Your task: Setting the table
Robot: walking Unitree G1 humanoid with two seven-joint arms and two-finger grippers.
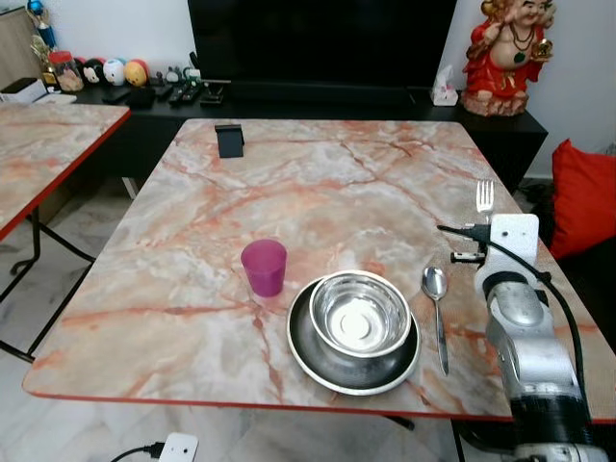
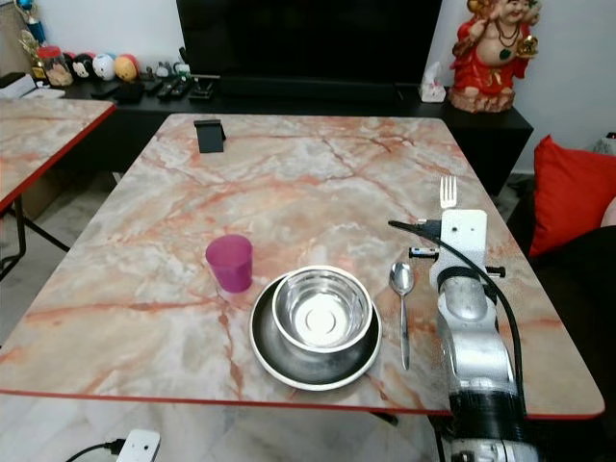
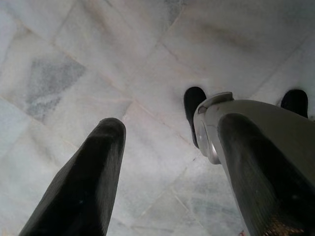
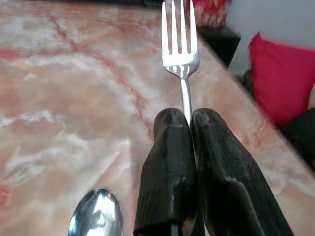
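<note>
The right gripper (image 4: 189, 120) has its two black fingers (image 4: 165, 172) pressed together on the handle of a fork (image 4: 180, 46), pinching it so the tines stick out beyond the fingertips, pointing toward the far side of the table. The silver arm reaches up over the near right part of the marble-patterned table (image 1: 318, 183), and the fork (image 1: 484, 195) shows just past the white wrist block, above the tabletop near the right edge.

A spoon (image 1: 436, 308) lies flat on the table just left of that arm, bowl end away from the robot. Left of the spoon sits a steel bowl (image 1: 360, 314) nested in a steel plate (image 1: 318, 361), close to the near edge. A pink cup (image 1: 264, 267) stands upright just beyond and left of the plate, near it but apart.

The left gripper (image 3: 172, 162) hangs down over pale marble floor tiles (image 3: 74, 59), its fingers (image 3: 93, 177) spread apart and holding nothing.

A small black object (image 1: 229, 141) stands on the far left of the table. Beyond it is a dark television (image 1: 322, 43) on a low black cabinet, and a red figurine (image 1: 505, 53) stands to the right.
</note>
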